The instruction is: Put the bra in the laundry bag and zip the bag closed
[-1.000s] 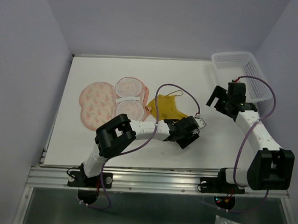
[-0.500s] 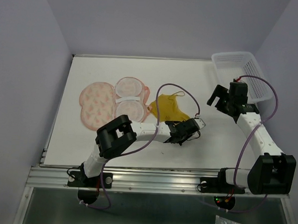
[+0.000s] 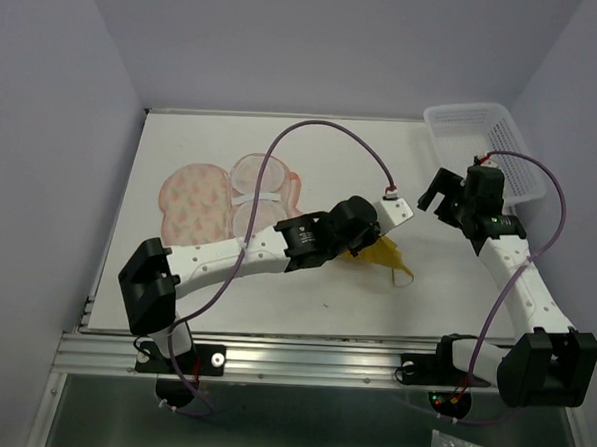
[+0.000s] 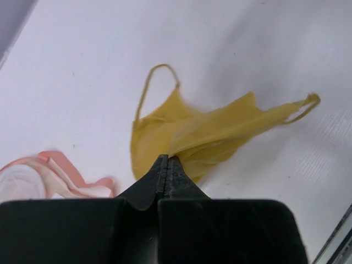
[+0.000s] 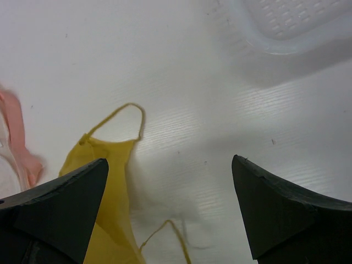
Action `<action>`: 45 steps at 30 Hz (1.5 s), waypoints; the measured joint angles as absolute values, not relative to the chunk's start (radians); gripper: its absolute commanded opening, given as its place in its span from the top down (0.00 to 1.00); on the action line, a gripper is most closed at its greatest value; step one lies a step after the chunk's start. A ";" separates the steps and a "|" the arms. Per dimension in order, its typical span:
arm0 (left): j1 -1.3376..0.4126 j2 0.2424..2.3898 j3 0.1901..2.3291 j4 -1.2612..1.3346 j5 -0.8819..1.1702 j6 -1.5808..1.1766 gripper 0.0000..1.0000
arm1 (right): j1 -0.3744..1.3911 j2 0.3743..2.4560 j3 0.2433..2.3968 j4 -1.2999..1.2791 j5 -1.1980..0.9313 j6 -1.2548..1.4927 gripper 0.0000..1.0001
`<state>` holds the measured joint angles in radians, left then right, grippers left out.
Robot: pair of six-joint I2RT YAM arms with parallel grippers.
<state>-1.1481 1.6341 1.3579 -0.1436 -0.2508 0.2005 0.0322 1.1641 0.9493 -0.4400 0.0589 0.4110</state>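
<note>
– Top external: where's the laundry bag (image 3: pixel 194 210) on the table (image 3: pixel 362 152)?
– Lying open, left of the left end effector (image 4: pixel 168 159), which pinches the bra (image 4: pixel 198 132) tight. The right end effector (image 5: pixel 169 160) gapes wide and empty beyond it.

text: none can be read in any of the three views
laundry bag (image 3: pixel 192 206): only a small orange-pink print is seen on the cover; no lettering is made out
basket (image 3: pixel 454 132): plain white lattice is seen; no label is made out
arm housings: no brand or number can be read at this size
</note>
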 measured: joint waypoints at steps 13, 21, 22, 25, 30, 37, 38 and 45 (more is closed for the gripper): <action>-1.026 1.495 1.340 -0.168 -0.191 0.299 1.00 | 0.032 1.164 0.946 -0.438 0.045 0.411 0.00; -1.026 1.335 1.296 -0.139 -0.216 0.294 1.00 | 0.032 1.164 0.932 -0.433 0.044 0.411 0.00; -1.025 1.317 1.284 -0.128 -0.224 0.293 1.00 | 0.032 1.164 0.932 -0.432 0.044 0.411 0.00; -1.024 1.277 1.247 -0.103 -0.237 0.293 1.00 | 0.032 1.164 0.932 -0.431 0.044 0.411 0.00; -1.009 1.222 1.219 -0.095 -0.260 0.280 1.00 | 0.032 1.165 0.932 -0.424 0.033 0.411 0.00; -0.988 1.199 1.219 -0.108 -0.369 0.187 1.00 | 0.032 1.169 0.932 -0.414 0.024 0.411 0.00; -0.982 1.198 1.219 -0.111 -0.393 0.157 1.00 | 0.032 1.172 0.932 -0.411 0.023 0.411 0.00; -0.924 1.197 1.205 -0.144 -0.498 -0.016 1.00 | 0.032 1.198 0.932 -0.410 0.022 0.411 0.00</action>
